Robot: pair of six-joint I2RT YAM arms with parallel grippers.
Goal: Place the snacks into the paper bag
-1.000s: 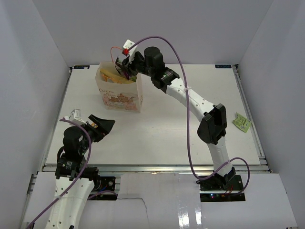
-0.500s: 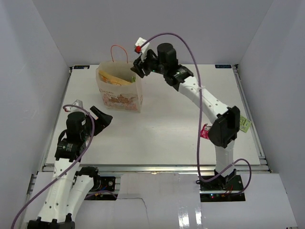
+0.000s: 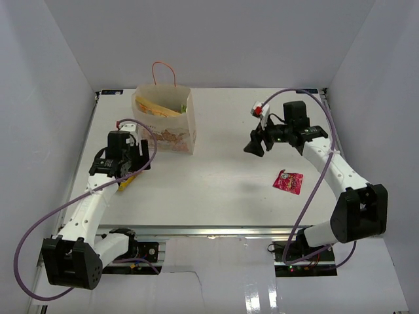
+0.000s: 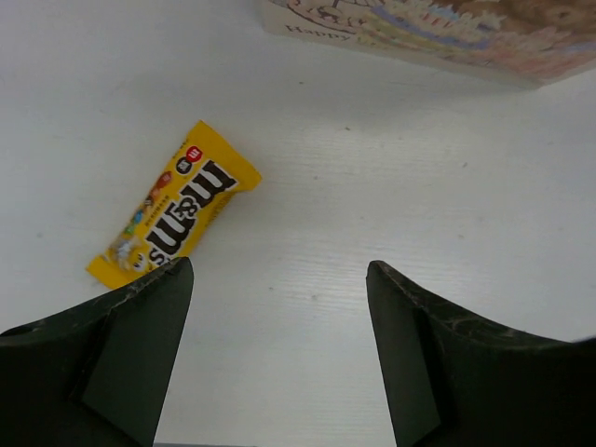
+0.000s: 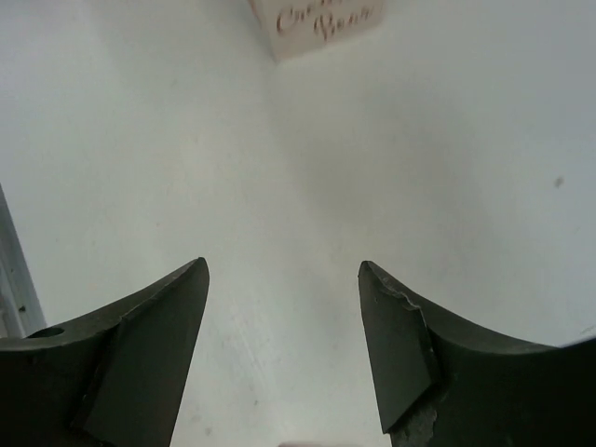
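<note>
Stock check, snack packing, task part done.

Container: cream paper gift bag (image 3: 171, 134) with thin red cord handles and a pinkish printed picture. It stands upright at the far left of the white table (image 3: 222, 190). Visible through its open mouth are a large gold chip bag (image 3: 156, 104) and a sliver of green (image 3: 183, 106) at the right rim, too small to identify. Anything deeper is hidden.

Outstanding, item one: yellow candy packet (image 4: 177, 216), flat on the table just in front of the paper bag's left side and partly under the left arm in the overhead view. The left gripper (image 4: 277, 272) hangs low over it, fingers spread wide and empty. The packet lies off to one side of the gap, not between the fingers.

Outstanding, item two: red-pink pouch (image 3: 288, 181), flat on the table at the right, well apart from the bag. The right gripper (image 3: 254, 145) is in the air over mid-table, between bag and pouch, its fingers apart and holding nothing.

Other packets: none seen on the table. Whether more lie inside the bag cannot be told.

Assessment: at least two packets remain to be loaded, probably one for each arm.
</note>
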